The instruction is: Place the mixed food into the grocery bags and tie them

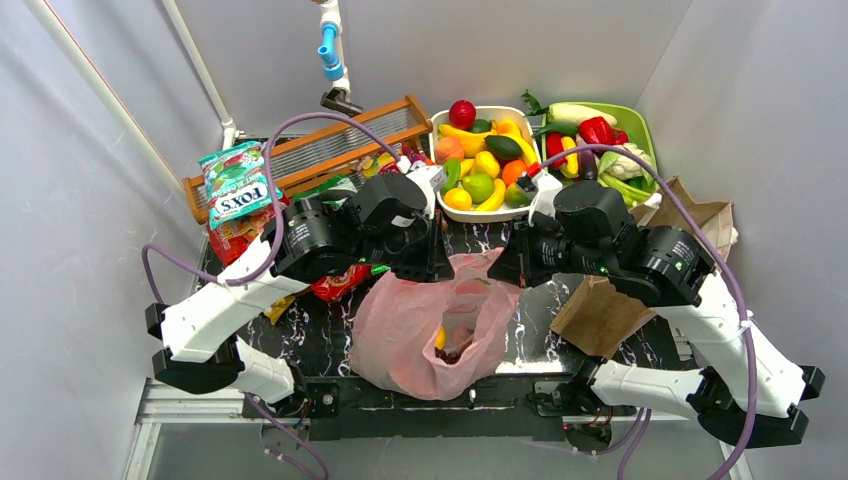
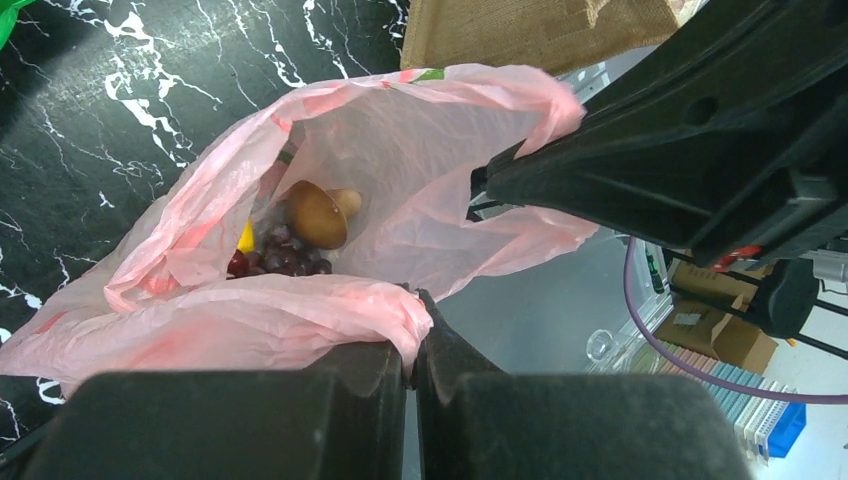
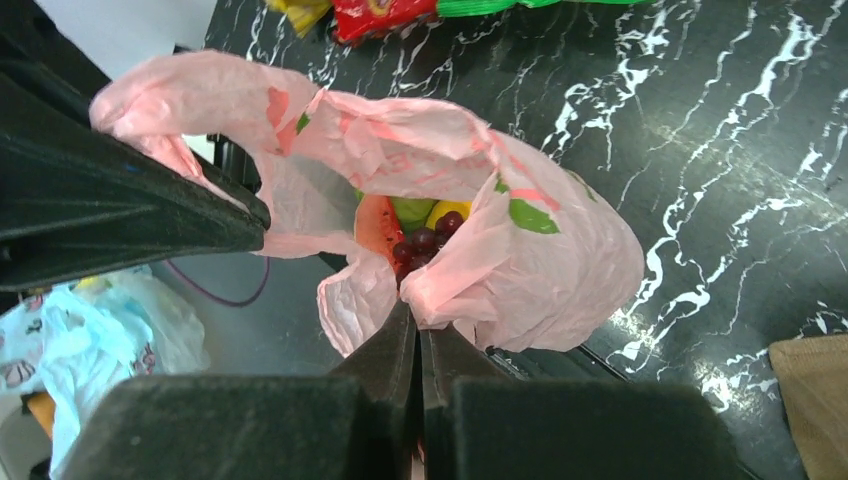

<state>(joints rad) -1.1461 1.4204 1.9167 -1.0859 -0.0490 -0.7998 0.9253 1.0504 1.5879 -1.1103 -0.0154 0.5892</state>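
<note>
The pink plastic bag (image 1: 420, 325) lies open at the table's middle front, its mouth stretched between both grippers. My left gripper (image 1: 436, 262) is shut on the bag's left rim (image 2: 330, 310). My right gripper (image 1: 500, 270) is shut on the right rim (image 3: 450, 290). Inside the bag are dark purple grapes (image 2: 285, 255), a brown piece (image 2: 315, 215) and a yellow piece (image 2: 246, 238); the right wrist view shows grapes (image 3: 425, 238), a green piece and a red piece. The brown paper bag (image 1: 610, 310) lies flat under my right arm. Snack packets (image 1: 235, 190) lie at the left.
A white basket (image 1: 438, 185) of toy fruit and a green tray (image 1: 640, 125) of vegetables stand at the back. A wooden rack (image 1: 330, 140) stands back left. More packets (image 1: 340, 285) lie under my left arm. White walls close in both sides.
</note>
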